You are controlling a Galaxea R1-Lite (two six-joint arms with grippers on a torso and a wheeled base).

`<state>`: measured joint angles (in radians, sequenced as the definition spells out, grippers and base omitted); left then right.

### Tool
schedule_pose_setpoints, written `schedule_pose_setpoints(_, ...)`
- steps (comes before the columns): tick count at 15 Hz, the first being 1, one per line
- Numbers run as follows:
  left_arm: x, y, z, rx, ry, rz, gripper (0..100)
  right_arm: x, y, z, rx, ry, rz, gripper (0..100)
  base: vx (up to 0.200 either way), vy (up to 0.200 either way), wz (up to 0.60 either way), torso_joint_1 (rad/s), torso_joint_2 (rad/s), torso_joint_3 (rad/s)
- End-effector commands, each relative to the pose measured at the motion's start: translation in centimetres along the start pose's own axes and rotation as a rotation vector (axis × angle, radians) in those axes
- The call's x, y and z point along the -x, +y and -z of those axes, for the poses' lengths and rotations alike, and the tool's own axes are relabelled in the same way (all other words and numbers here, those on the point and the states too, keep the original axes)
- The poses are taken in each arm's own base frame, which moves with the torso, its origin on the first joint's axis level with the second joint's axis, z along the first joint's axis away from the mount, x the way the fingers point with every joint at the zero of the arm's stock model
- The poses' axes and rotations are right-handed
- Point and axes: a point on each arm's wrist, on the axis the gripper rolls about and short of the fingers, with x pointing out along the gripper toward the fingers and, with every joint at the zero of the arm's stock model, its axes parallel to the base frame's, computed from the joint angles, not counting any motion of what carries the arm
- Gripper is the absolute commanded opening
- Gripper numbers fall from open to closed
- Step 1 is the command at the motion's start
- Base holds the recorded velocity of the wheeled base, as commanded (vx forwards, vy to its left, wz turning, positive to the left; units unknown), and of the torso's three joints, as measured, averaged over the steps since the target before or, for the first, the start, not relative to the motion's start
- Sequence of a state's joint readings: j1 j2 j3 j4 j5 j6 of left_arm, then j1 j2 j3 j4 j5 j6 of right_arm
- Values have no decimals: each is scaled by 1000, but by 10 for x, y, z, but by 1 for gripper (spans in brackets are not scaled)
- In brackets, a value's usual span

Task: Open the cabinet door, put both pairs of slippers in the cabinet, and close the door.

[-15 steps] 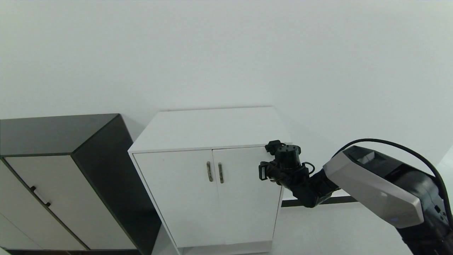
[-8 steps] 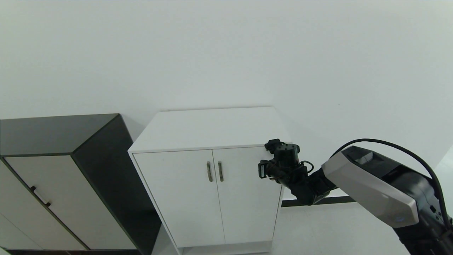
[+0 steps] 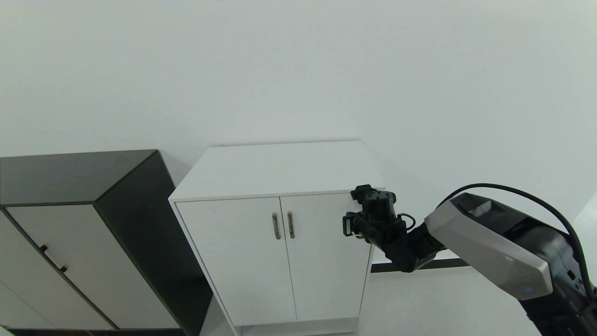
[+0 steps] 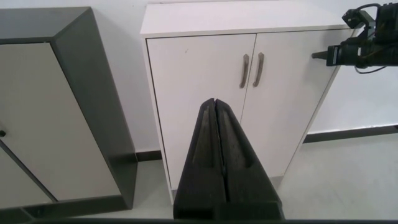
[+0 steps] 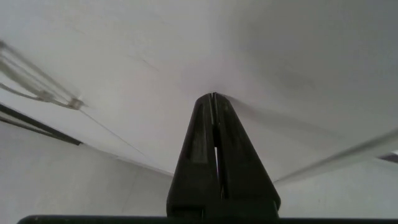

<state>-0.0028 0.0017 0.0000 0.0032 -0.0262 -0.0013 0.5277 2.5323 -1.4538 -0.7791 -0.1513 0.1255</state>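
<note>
A white two-door cabinet [image 3: 275,170] stands against the wall with both doors shut and two metal handles [image 3: 283,226] side by side at the middle. My right gripper [image 3: 347,226] is shut with nothing in it, its tip against the upper right part of the right door [image 3: 326,261], near that door's outer edge. The right wrist view has the shut right gripper [image 5: 214,99] pressed close to the white door panel. My left gripper [image 4: 214,102] is shut on nothing and held back from the cabinet [image 4: 199,87], in line with the left door.
A dark cabinet [image 3: 79,186] with a pale door and a black handle stands close to the left of the white one. A white wall is behind both. Pale floor [image 3: 443,303] and a black baseboard [image 3: 447,265] lie to the right.
The right arm shifted only very slightly near the right door's upper corner. Both doors stay shut.
</note>
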Motion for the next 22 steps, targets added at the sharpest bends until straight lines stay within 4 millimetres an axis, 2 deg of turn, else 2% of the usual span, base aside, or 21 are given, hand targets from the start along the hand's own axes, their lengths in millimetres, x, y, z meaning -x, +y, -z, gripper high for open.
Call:
schedule_pose_setpoints(1, 0, 0, 0, 0, 0, 0, 0, 14, 4, -6, 3, 1, -2, 0, 0, 0, 0, 0, 0, 0)
schedule_pose_setpoints(4, 0, 0, 0, 0, 1, -1, 0, 57, 4, -13, 7, -7, 7, 0, 0, 0, 0, 0, 0, 0)
schedule_pose_setpoints(7, 0, 0, 0, 2, 1, -1, 0, 104, -4, -8, 11, -10, 92, 0, 0, 0, 0, 0, 0, 0)
schedule_pose_setpoints(8, 0, 0, 0, 2, 1, -1, 0, 137, -12, -1, 12, -2, 133, 0, 0, 0, 0, 0, 0, 0)
schedule_pose_setpoints(9, 0, 0, 0, 2, 1, -1, 0, 160, -19, 4, 12, 7, 173, 0, 0, 0, 0, 0, 0, 0)
schedule_pose_setpoints(12, 0, 0, 0, 3, 1, -1, 0, 225, -47, 12, 10, 24, 348, 0, 0, 0, 0, 0, 0, 0)
schedule_pose_setpoints(15, 0, 0, 0, 3, 1, -1, 0, 283, -67, 25, 13, 73, 412, 0, 0, 0, 0, 0, 0, 0)
schedule_pose_setpoints(17, 0, 0, 0, 2, 1, -1, 0, 307, -72, 24, 9, 55, 425, 0, 0, 0, 0, 0, 0, 0)
schedule_pose_setpoints(19, 0, 0, 0, 3, 1, -1, 0, 315, -72, 24, 8, 48, 424, 0, 0, 0, 0, 0, 0, 0)
schedule_pose_setpoints(22, 0, 0, 0, 3, 1, 0, 0, 347, -75, 23, 7, 54, 426, 0, 0, 0, 0, 0, 0, 0)
